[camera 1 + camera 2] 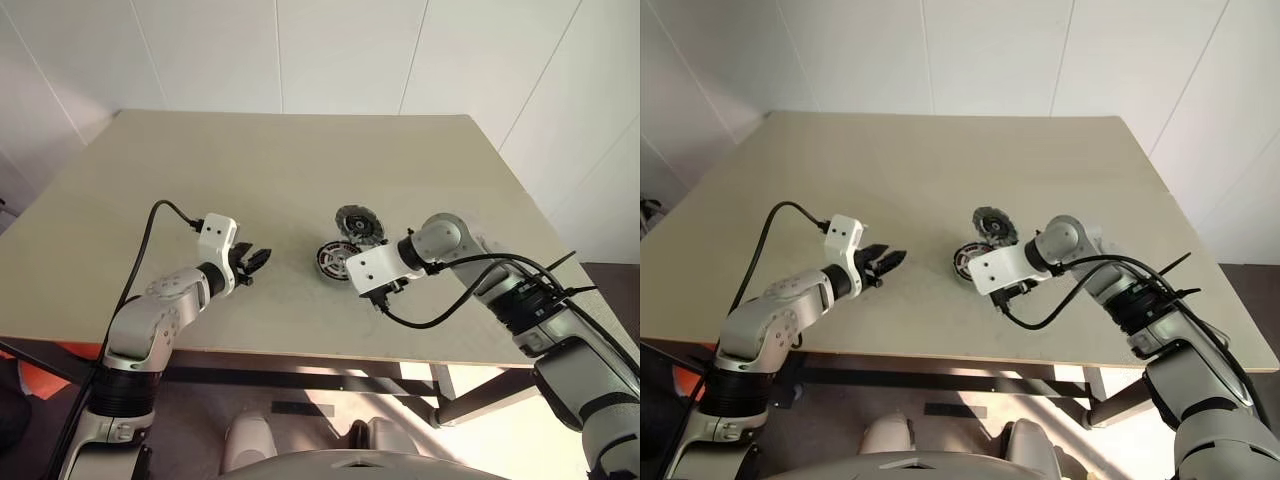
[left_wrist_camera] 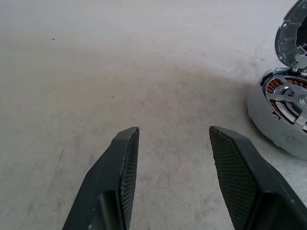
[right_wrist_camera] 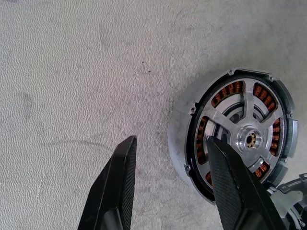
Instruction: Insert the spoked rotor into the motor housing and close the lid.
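Fingers of the right gripper (image 3: pixel 168 184) stand spread with nothing between them; one black finger (image 3: pixel 237 187) hangs over the near rim of the motor housing (image 3: pixel 237 132), the other over bare table, so the claw straddles the housing's edge without clearly touching it. Inside the housing the spoked rotor (image 3: pixel 249 136) already lies seated, its silver arms and hub level within the ring of copper windings, which suggests the first half of the job is finished. Just past the housing, on its far side, the lid (image 1: pixel 357 223) rests against it, propped at a tilt with its patterned face showing, and is not yet on. What remains, judging from this, is to take hold of the lid, bring it over the housing and press it flat. The left gripper (image 2: pixel 173 139) also stands spread and empty, hovering low over the table (image 1: pixel 250 160) well to the left of the parts and pointing toward them. Whether the rotor is pushed fully home cannot be told from these views, though it looks flush with the windings.
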